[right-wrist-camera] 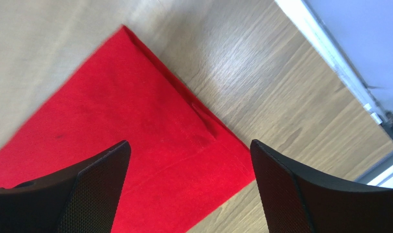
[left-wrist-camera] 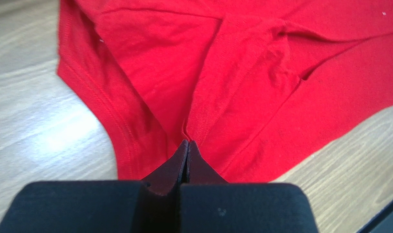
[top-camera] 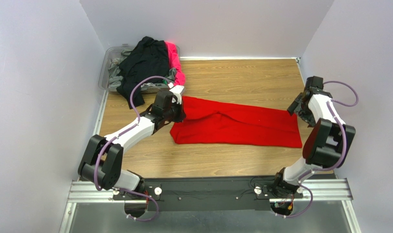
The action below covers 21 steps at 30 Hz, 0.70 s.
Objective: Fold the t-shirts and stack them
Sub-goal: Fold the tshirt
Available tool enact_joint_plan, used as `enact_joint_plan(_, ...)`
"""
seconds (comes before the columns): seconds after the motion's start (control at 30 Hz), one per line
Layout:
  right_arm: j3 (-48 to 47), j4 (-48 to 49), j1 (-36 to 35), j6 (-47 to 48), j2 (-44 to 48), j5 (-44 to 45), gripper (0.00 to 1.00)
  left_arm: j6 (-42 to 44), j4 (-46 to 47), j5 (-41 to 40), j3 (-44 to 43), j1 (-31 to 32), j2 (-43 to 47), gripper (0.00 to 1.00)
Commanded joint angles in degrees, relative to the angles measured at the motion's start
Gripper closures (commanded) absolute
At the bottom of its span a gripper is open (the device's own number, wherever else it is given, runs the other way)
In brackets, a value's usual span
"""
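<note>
A bright red t-shirt [top-camera: 242,126] lies folded into a long band across the middle of the wooden table. My left gripper [top-camera: 176,110] is at its left end. In the left wrist view the jaws [left-wrist-camera: 187,143] are shut, and creases of the red t-shirt [left-wrist-camera: 261,73] run together into the tips. My right gripper [top-camera: 300,108] hovers just past the band's right end. Its fingers [right-wrist-camera: 189,143] stand wide open above the hemmed corner of the red t-shirt [right-wrist-camera: 111,121], with nothing between them.
A clear plastic bin [top-camera: 108,63] at the back left holds a heap of other t-shirts: black [top-camera: 145,60], hot pink [top-camera: 174,60] and grey [top-camera: 116,77]. White walls close in the table on the left, back and right. A metal strip [right-wrist-camera: 330,53] runs along the right edge.
</note>
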<state>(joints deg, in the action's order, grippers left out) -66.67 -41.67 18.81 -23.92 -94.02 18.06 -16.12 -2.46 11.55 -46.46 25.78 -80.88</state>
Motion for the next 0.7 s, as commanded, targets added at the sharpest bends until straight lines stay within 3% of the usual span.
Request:
enact_joint_plan(0.0,-1.08,0.54,0.00,-1.22,6.12,-0.21,0.01,-1.02,1.75,1.54,0.84,1.03,1.43,1.00)
enact_joint_plan(0.17,-1.00,2.73,-0.96,-2.44,9.64,-7.24,0.02,-1.46,1.93,1.37,0.93,1.29,1.43,1.00)
enact_joint_plan(0.27,-0.30,4.40,-5.17,-3.59,10.43,-11.38,0.03,-1.72,1.84,1.63,1.46,1.38,1.34,1.00)
enact_joint_plan(0.5,-3.37,8.70,-24.66,-6.57,4.82,-16.38,0.05,-2.16,1.67,1.98,5.40,2.43,0.90,1.00)
enact_joint_plan(0.67,-9.69,12.13,-38.02,-7.54,-4.65,-20.43,0.07,-2.16,1.93,1.98,7.52,3.31,-0.24,1.00)
